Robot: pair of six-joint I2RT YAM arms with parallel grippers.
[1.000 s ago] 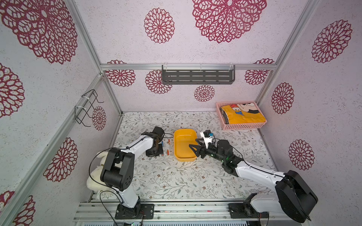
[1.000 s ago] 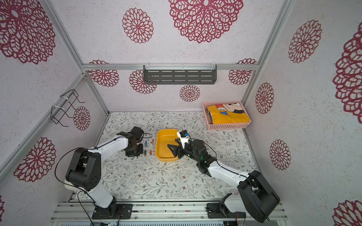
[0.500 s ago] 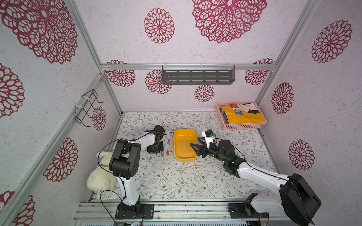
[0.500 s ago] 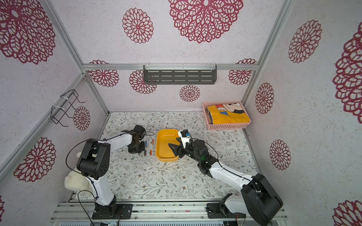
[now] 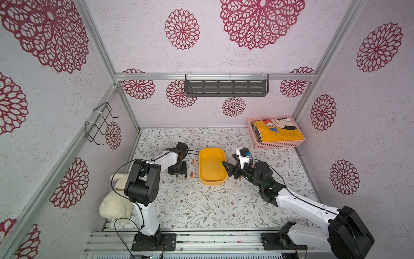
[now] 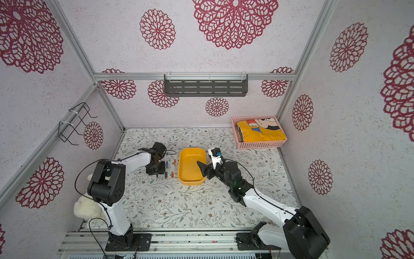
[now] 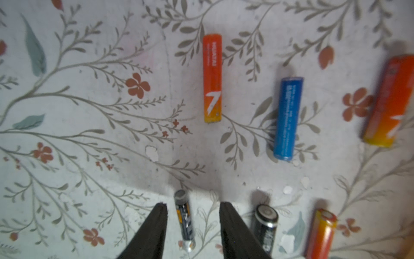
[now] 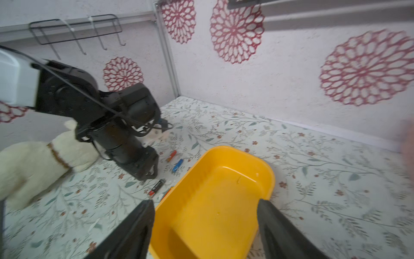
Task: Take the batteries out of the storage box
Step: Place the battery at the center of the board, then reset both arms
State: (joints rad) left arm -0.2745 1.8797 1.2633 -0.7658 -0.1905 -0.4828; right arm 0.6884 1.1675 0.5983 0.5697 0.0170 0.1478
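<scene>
The storage box (image 5: 210, 170) is a shallow yellow tray on the flowered table, and no batteries show inside it (image 8: 212, 201). Several batteries lie on the table to its left (image 5: 190, 174). My left gripper (image 7: 193, 204) points down over them, open. A slim black battery (image 7: 184, 222) lies free between its fingers. Around it lie an orange battery (image 7: 212, 78), a blue one (image 7: 286, 118) and a thicker black one (image 7: 266, 228). My right gripper (image 8: 205, 201) hangs open and wide over the box's right side (image 5: 229, 159), holding nothing.
A pink lattice basket (image 5: 277, 144) with yellow cloth stands at the back right. A cream plush toy (image 5: 116, 201) lies by the left arm's base. One orange battery (image 5: 239, 178) lies right of the box, under my right gripper. A grey shelf (image 5: 226, 87) hangs on the back wall.
My left gripper's jaws have opened, leaving the slim black battery on the table. My right gripper's jaws have spread wider. The left arm's elbow has swung right, uncovering the plush toy.
</scene>
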